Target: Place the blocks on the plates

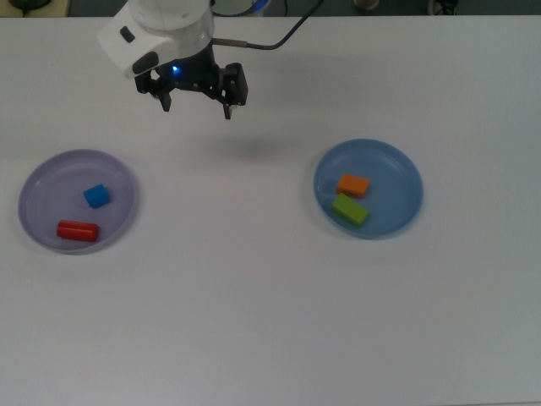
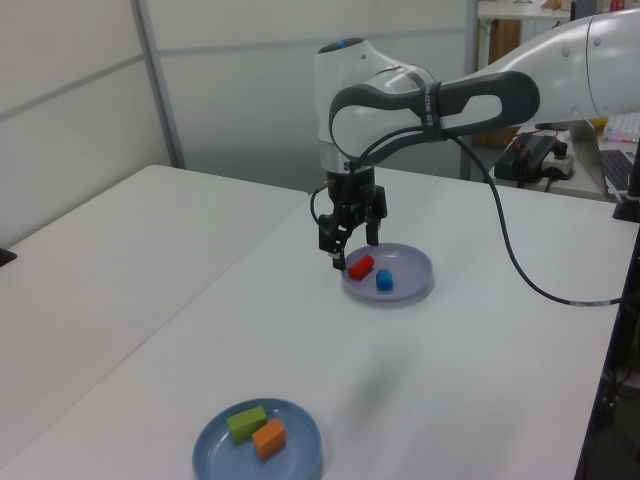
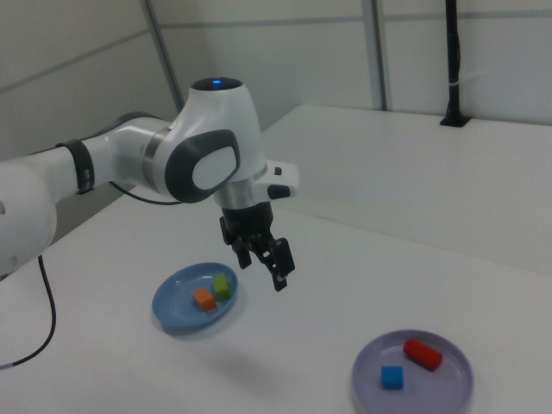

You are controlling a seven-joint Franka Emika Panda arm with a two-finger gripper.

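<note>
Top view, left to right: lavender plate (image 1: 77,201) on the white counter (image 1: 254,304) holds the blue cube (image 1: 97,196) and, just below it, the red cylinder (image 1: 77,230), apart from each other. End effector (image 1: 196,102) hangs above bare counter between the plates, nearer the far edge, fingers spread wide, holding nothing. Black cable (image 1: 275,41) trails off the arm. Light blue plate (image 1: 368,188) at the top view's right holds the orange block (image 1: 353,185) and the green bar (image 1: 349,210), just beside each other, maybe touching. All four blocks sit inside plate rims.
</note>
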